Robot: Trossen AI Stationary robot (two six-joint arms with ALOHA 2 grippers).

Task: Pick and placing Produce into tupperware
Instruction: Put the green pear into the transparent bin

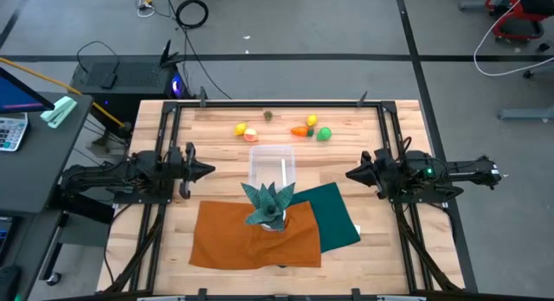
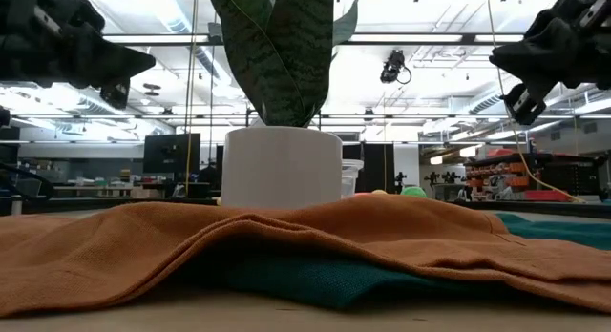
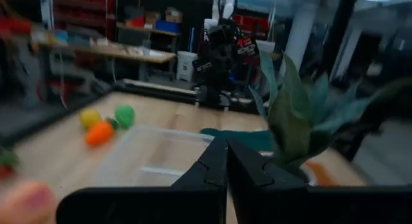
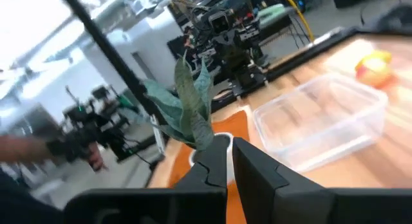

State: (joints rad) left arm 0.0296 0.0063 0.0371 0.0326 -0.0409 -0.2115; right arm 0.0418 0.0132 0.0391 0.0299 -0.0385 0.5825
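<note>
High view: produce (image 1: 286, 127) scattered along far table edge, beyond clear tupperware (image 1: 272, 167), none inside. Left gripper (image 1: 206, 171) and right gripper (image 1: 351, 173) flanking container, holding nothing. Left wrist view: fingers (image 3: 215, 165) pressed together. Right wrist view: fingers (image 4: 248, 161) clenched, empty.

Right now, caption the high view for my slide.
Both arms wait beside an empty clear container; toy produce lies beyond it, potted plant on cloths nearer.

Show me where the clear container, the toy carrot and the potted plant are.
clear container (image 1: 272, 163): high view, its bare bottom.
toy carrot (image 1: 299, 131): high view, middle of its orange body.
potted plant (image 2: 282, 167): low view, front of its white pot.
</note>
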